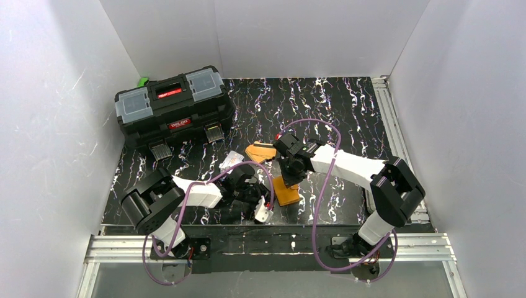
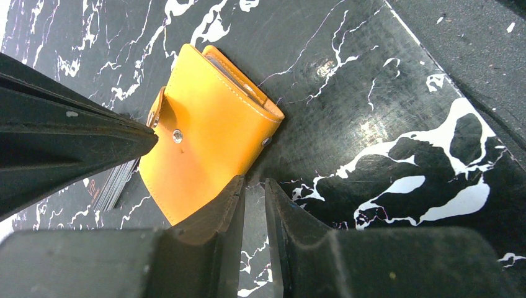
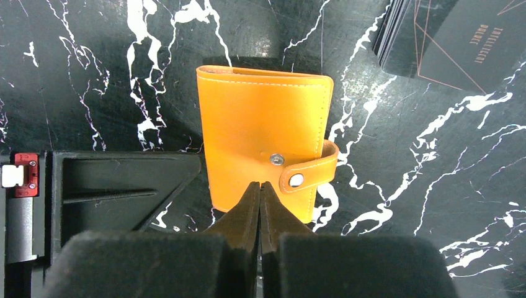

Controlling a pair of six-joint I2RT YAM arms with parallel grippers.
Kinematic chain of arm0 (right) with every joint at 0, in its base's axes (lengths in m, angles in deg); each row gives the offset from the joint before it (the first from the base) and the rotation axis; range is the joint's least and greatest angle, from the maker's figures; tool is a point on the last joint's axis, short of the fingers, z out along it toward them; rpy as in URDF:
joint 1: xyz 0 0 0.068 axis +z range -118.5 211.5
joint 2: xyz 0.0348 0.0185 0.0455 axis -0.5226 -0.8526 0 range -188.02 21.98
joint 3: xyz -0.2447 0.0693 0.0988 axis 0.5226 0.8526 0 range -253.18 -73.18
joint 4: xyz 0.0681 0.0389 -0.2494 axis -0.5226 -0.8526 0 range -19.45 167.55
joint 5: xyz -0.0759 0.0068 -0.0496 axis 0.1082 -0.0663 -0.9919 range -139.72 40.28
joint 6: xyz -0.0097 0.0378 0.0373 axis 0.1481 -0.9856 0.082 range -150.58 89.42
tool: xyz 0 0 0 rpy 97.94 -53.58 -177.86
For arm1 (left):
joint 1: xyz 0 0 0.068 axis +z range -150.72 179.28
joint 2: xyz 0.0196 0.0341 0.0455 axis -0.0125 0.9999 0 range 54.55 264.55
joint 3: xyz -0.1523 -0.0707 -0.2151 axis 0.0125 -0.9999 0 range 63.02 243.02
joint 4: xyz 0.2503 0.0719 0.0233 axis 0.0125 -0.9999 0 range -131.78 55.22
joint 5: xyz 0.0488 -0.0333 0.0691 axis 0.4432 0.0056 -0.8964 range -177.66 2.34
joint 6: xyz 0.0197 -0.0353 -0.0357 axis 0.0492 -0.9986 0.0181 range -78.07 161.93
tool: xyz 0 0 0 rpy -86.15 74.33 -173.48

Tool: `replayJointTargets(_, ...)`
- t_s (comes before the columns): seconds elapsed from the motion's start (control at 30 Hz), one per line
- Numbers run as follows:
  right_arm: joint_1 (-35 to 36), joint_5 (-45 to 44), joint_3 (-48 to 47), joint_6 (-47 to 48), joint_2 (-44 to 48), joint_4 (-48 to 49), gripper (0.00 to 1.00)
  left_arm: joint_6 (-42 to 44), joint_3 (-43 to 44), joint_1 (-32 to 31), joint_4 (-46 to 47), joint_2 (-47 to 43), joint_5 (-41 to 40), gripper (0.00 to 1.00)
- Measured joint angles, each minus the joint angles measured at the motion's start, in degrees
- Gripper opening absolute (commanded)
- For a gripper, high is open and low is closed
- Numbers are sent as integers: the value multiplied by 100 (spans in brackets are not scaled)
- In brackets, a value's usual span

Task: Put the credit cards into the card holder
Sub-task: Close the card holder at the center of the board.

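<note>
**Item 1, holder** (image 3: 260,124): orange, folded shut, with its tab (image 3: 307,172) unsnapped over the cover. It lies flat on the black marbled tabletop (image 1: 347,112), near the front edge, between the 2 hands.

**Item 2, black cards** (image 3: 459,37): a slightly fanned stack lying flat on the tabletop. It is near the holder but apart from it. Pale lettering shows on the top card, too small to read.

**Item 3, orange cards** (image 1: 259,151): lying flat behind the holder, just beside the right wrist. The count cannot be told.

**Item 4, white card** (image 1: 231,159): lying flat, left of the orange cards and behind the left hand.

**Item 5, right hand** (image 3: 259,189): fingers fully together with nothing between them. The tips sit over the holder's near edge, just beside the tab. Whether they press on the cover cannot be told.

**Item 6, left hand** (image 2: 253,186): fingers a narrow slit apart, with bare tabletop showing through the gap, so it grips nothing. 1 fingertip sits at the holder's side edge near a corner. Contact cannot be told.

**Item 7, toolbox** (image 1: 173,105): black, lid closed, with 2 grey-topped compartments and a red label. It stands at the far left of the tabletop, well apart from the holder and cards.
</note>
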Motion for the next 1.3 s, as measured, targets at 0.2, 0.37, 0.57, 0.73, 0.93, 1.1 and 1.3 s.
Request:
replayJointTargets(0.2,22,-168,-28,15,2,-153,39,0,-26,-7,9,-24,-2,18)
replayJointTargets(0.37,103,-485,-304,24,0,-461,43,0,-35,-17,7,-31,-4,18)
replayJointTargets(0.57,275,-702,-544,59,-240,-597,44,0,-66,-37,13,-59,-7,18)
replayJointTargets(0.73,354,-789,-566,127,-492,-649,43,0,-79,-37,17,-70,-4,18)
replayJointTargets(0.93,382,-883,-568,144,-549,-721,36,0,-83,-37,17,-76,-4,18)
replayJointTargets(1.1,385,-953,-568,153,-555,-723,31,-2,-85,-37,17,-79,-7,18)
replayJointTargets(1.3,387,-966,-568,155,-568,-721,35,-4,-85,-37,17,-79,-7,17)
